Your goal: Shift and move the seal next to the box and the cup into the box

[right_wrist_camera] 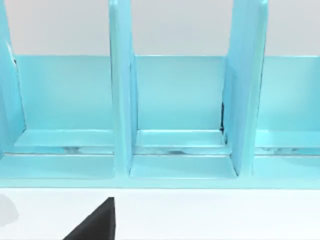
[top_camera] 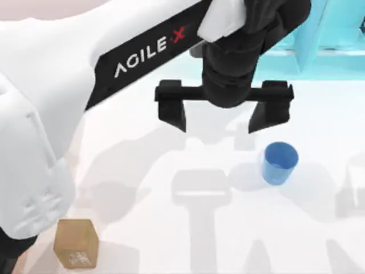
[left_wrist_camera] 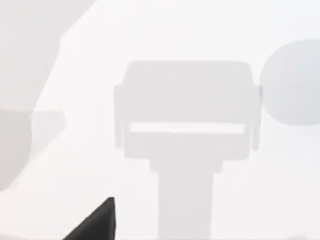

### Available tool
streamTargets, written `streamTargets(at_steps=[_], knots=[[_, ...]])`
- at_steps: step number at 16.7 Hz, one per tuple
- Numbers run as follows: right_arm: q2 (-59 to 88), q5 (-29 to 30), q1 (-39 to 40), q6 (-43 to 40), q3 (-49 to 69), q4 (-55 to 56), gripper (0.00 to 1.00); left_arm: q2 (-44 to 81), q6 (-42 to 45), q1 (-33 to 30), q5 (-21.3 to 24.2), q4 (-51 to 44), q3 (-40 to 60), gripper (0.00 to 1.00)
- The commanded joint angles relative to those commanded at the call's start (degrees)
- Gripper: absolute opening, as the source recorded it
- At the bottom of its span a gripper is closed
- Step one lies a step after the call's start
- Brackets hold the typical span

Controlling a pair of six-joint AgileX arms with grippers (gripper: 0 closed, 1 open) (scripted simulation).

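In the top view the left arm's white link crosses the upper left of the frame, and the black band on it reads "AGILE·X" in white letters with a red X. At its end the left claw (top_camera: 223, 114) hangs upper centre above the white tabletop (top_camera: 171, 240), released: its two black fingers (top_camera: 171, 111) point down toward the lower edge of the frame and stand wide apart, with nothing between them. The line from finger to finger runs left to right across the frame.

The cup (top_camera: 279, 164), blue and round, stands upright right of centre on the tabletop with its open mouth facing up. It sits just below the claw's right-hand finger in the frame, apart from it. The seal (top_camera: 76, 244), a golden-tan block, rests at the lower left of the frame, well apart from the cup; the face with the pale speckled mark is turned toward the lower edge. It has no clear long axis, being nearly cubic.

A cyan shelf unit (top_camera: 319, 40) fills the upper right corner of the top view. The right wrist view looks into its upright dividers (right_wrist_camera: 122, 100) and open compartments. The left wrist view shows pale tabletop with grey shadows.
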Motion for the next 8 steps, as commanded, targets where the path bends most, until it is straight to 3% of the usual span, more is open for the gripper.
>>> streamTargets(at_steps=[4,8], knots=[[0.0,0.0,0.0,0.0,0.0,0.0,1.0,12.4,-4.2,-4.5,-1.7,0.7,14.2,1.0],[0.0,0.0,0.0,0.0,0.0,0.0,1.0,17.2,-6.0,-6.5,-2.4,1.2,19.4,1.0]])
